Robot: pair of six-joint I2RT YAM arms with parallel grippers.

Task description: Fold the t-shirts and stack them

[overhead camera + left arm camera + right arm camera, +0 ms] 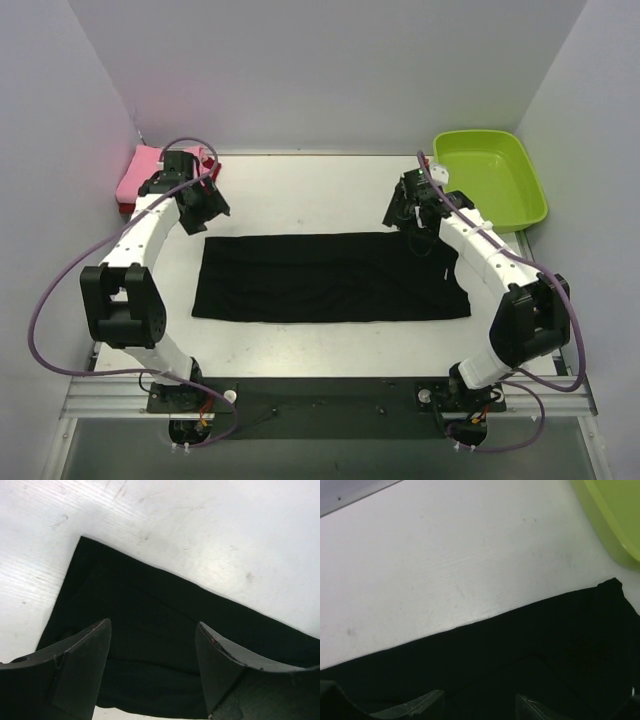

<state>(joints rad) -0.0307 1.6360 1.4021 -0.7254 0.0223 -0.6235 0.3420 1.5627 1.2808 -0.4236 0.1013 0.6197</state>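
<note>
Across the middle of the white bench [300, 190] lies the large black cloth t-shirt [330, 277], folded into a long strip. Left claw [205, 212] and right claw [403, 214] hover open over its far corners, holding nothing. Likely next: pinch one short end and fold it across. A folded pink cloth t-shirt [140, 175] sits at the far left corner. No readable writing.
</note>
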